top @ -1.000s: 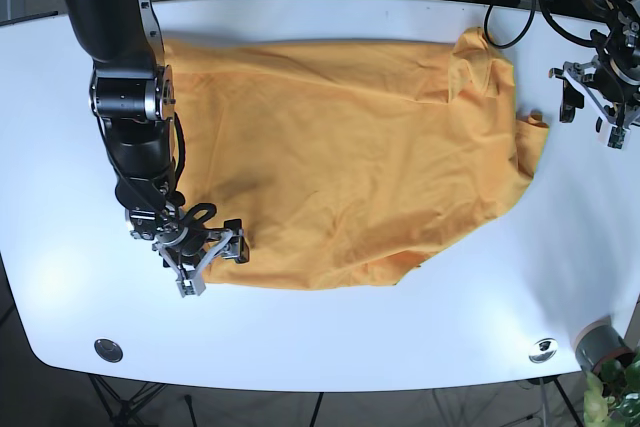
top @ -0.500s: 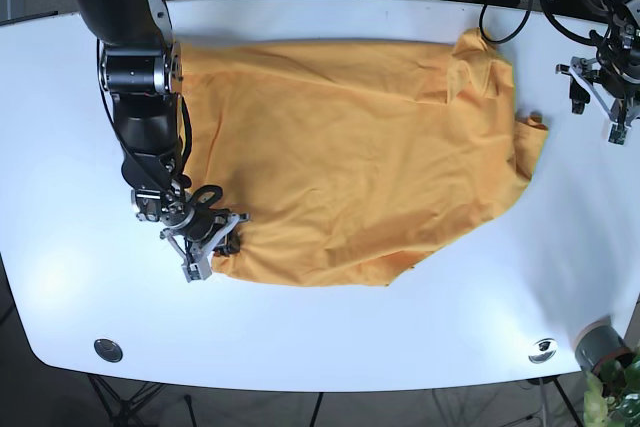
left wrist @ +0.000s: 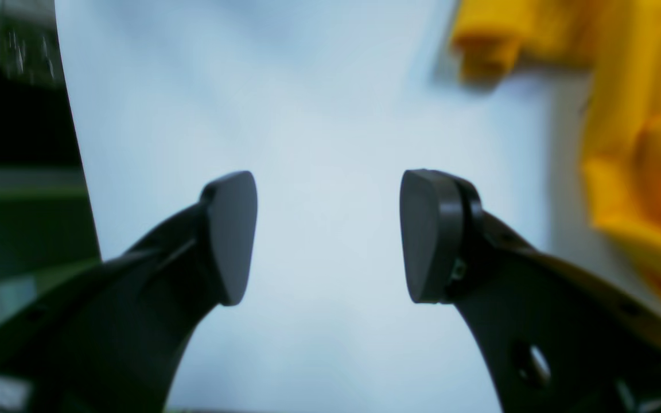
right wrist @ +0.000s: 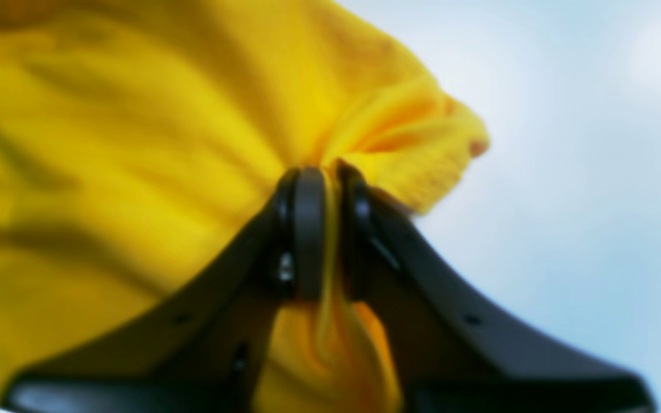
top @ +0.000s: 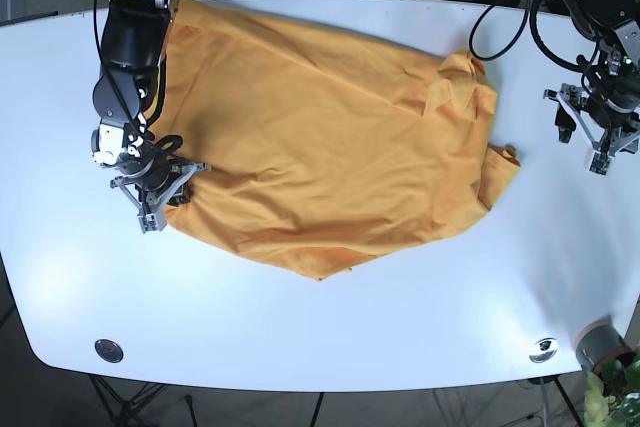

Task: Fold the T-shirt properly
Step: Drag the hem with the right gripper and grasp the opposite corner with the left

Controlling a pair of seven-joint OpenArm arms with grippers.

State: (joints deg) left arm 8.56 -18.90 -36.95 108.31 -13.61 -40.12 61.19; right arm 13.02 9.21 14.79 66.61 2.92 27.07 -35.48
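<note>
- Sprawling across the middle of the white table (top: 320, 337), the orange T-shirt (top: 330, 147) is lying rumpled and unfolded, its body reaching from the far left edge toward the right side.
- Pinching one bunched corner of the T-shirt at its near-left edge, the right gripper (top: 160, 192) is working with both pads clamped tight on the fabric; the right wrist view is showing cloth squeezed between the fingers (right wrist: 307, 229) and spilling out below them.
- Judging the step: the shirt is looking like it is being dragged or spread flat by that corner, so real folding is not yet underway.
- Hovering off the shirt's right edge, the left gripper (top: 598, 132) is hanging over bare table with its fingertips (left wrist: 233, 235) spread wide apart and holding nothing.
- Showing in the left wrist view, a yellow-orange hem or sleeve is sitting off to the side of the gap, near but not touching.
- Calling for the next move: the free arm is likely needing to close in on that near edge and grip it, so both arms can tension the cloth together.
- Checking for containers: none is appearing anywhere, only a small grey pot (top: 602, 345) with greenery at the near-right corner.
</note>
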